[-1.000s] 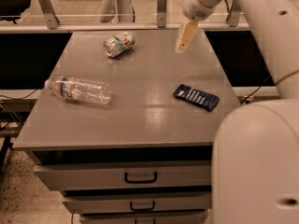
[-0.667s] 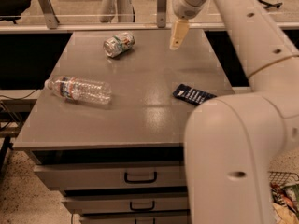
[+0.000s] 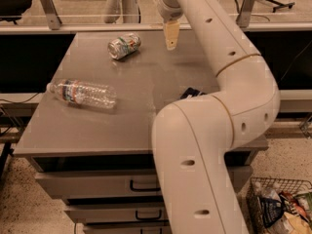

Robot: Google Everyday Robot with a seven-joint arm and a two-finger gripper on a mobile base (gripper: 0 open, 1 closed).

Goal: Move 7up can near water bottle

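The 7up can (image 3: 124, 45) lies on its side at the far left-middle of the grey table (image 3: 97, 126), its silver end facing me. The water bottle (image 3: 83, 93) lies on its side near the table's left edge, white cap pointing left. My gripper (image 3: 170, 35) hangs above the far part of the table, to the right of the can and apart from it, with its pale fingers pointing down. It holds nothing that I can see. The bottle lies well in front of and to the left of the can.
My big white arm fills the right half of the view and hides most of a flat dark blue packet (image 3: 191, 92) on the table's right. Drawers (image 3: 97, 184) sit under the tabletop. A wire basket (image 3: 278, 208) stands on the floor at the lower right. A glass rail runs behind.
My arm has swung left across the view. The gripper has moved left, closer to the can. The can and bottle have not moved.
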